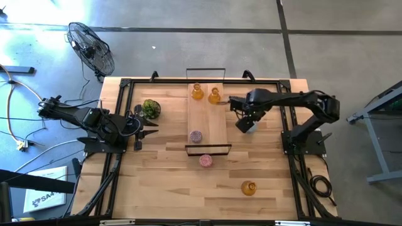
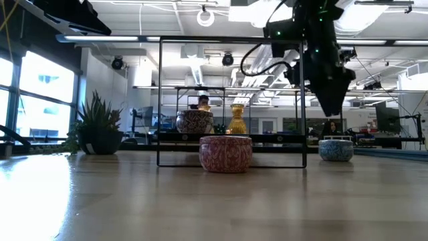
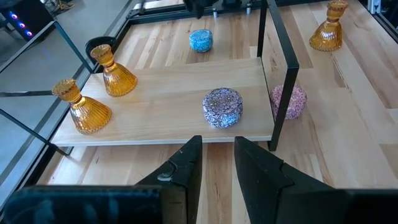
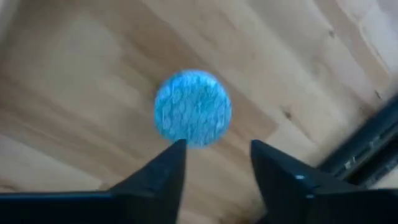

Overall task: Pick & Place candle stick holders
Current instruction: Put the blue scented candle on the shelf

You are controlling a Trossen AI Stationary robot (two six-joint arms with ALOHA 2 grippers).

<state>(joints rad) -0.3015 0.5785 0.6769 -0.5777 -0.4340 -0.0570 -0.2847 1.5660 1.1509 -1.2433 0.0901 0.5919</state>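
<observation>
Waiting at the desk's left edge, the left claw (image 1: 146, 127) sits with its fingers nearly together and nothing between them, beside the green potted plant (image 1: 151, 108); it poses no risk unless it swings toward the plant.

On the raised tray (image 1: 207, 119) in the middle of the desk, two amber holders (image 1: 206, 93) stand at the far end and a patterned low holder (image 1: 196, 136) near the front end. A pink holder (image 1: 206, 161) rests on the desk just in front of the tray's black frame, and a third amber holder (image 1: 249, 188) stands alone toward the front right corner.

To the right of the tray, the right claw (image 1: 246, 125) hovers above the light-blue holder (image 4: 193, 109), partly spread and gripping nothing; the holder rests on the desk below it, by the low view.

From here the likely trouble is the descent. If the fingers are not wide enough for the round rim, they could land on top and push or tip the glass. A glancing, off-centre pinch on smooth glass might squirt it sideways toward the tray frame. Carrying it over, the arm could also clip the frame's upright bar or knock the nearby amber pair.
</observation>
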